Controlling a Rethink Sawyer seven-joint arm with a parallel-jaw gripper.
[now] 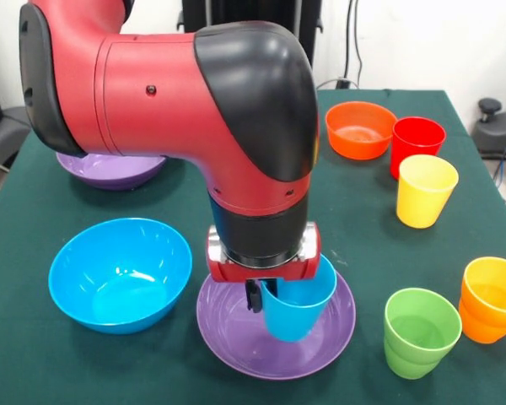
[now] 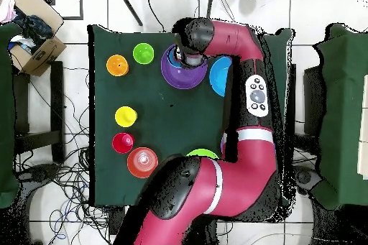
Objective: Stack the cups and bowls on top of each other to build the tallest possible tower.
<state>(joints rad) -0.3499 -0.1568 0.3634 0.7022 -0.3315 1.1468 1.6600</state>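
My gripper [image 1: 265,297] is shut on the rim of the blue cup [image 1: 297,310], with one dark finger [image 1: 253,295] on its outer wall. The cup hangs upright and slightly tilted inside the near purple bowl [image 1: 236,337]; I cannot tell if it touches the bottom. In the overhead view the arm's wrist covers the gripper, and the purple bowl [image 2: 180,77] shows beneath it. The deep blue bowl [image 1: 118,274] sits left of it. A second purple bowl [image 1: 110,169] lies behind the arm. The orange bowl [image 1: 360,129], red cup [image 1: 417,145], yellow cup [image 1: 426,190], green cup [image 1: 420,331] and orange cup [image 1: 492,298] stand on the right.
The light green bowl [image 2: 203,154] peeks out from under the arm in the overhead view. The dark green table [image 1: 152,371] cloth is one plain piece. A cardboard box [image 2: 36,44] sits off the table.
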